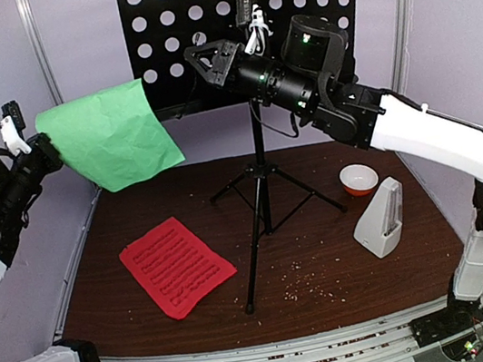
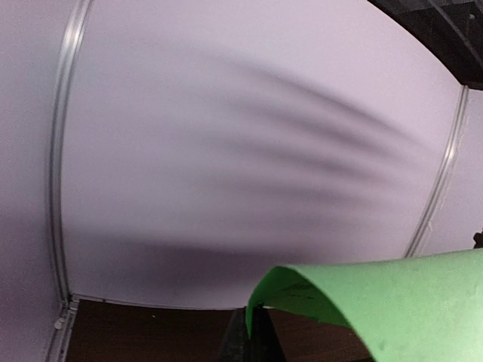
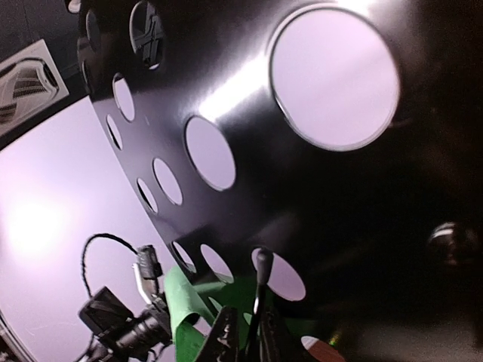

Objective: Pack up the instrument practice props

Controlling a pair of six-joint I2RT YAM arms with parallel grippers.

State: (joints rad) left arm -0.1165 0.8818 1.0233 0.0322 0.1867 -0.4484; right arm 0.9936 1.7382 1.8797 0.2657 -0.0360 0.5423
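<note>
My left pincer (image 1: 42, 150) gripped the green paper music sheet (image 1: 111, 137) by its edge, right pincer (image 1: 201, 59) sat at the black perforated metal music stand (image 1: 171, 27), open or closed I couldn't tell.

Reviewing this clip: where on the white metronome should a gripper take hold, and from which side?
Probably the metronome by its narrow upper half, from straight above. It stands upright and tapers toward the top, so jaws could span it there; the base looks broad, and a bowl sits close behind.
</note>
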